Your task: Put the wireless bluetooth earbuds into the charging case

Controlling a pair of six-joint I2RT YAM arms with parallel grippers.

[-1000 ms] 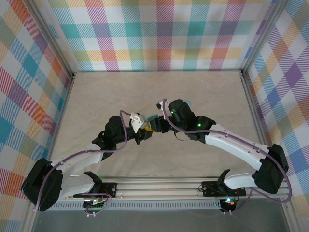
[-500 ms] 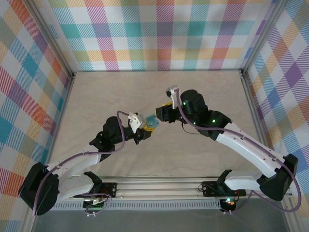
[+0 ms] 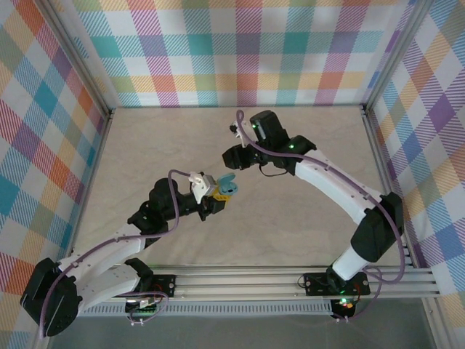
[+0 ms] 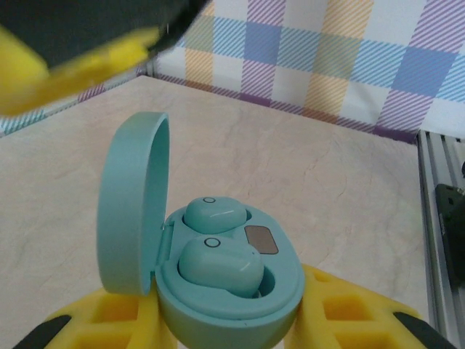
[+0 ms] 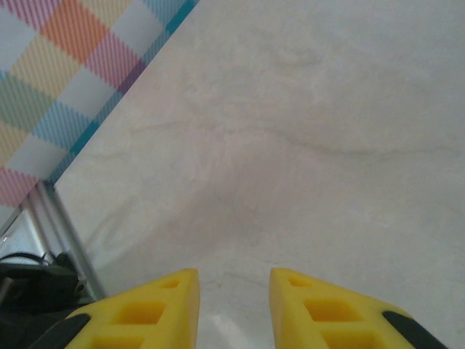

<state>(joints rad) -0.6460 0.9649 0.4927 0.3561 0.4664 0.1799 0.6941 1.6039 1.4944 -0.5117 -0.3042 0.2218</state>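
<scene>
Earbuds (image 4: pixel 220 266) sit seated in the open case (image 4: pixel 240 309), which the left gripper (image 3: pixel 218 192) clamps steady for access. Right gripper (image 5: pixel 232 280), jaws apart and empty, hangs on the far side.

charging case (image 4: pixel 218 323) base cropped, upper finger (image 4: pixel 73 62) blurred

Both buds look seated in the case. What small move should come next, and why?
Probably bring the right gripper, open and empty, over to press the lid shut: both earbuds sit in their wells, and the left gripper holds the case with the lid upright.
</scene>
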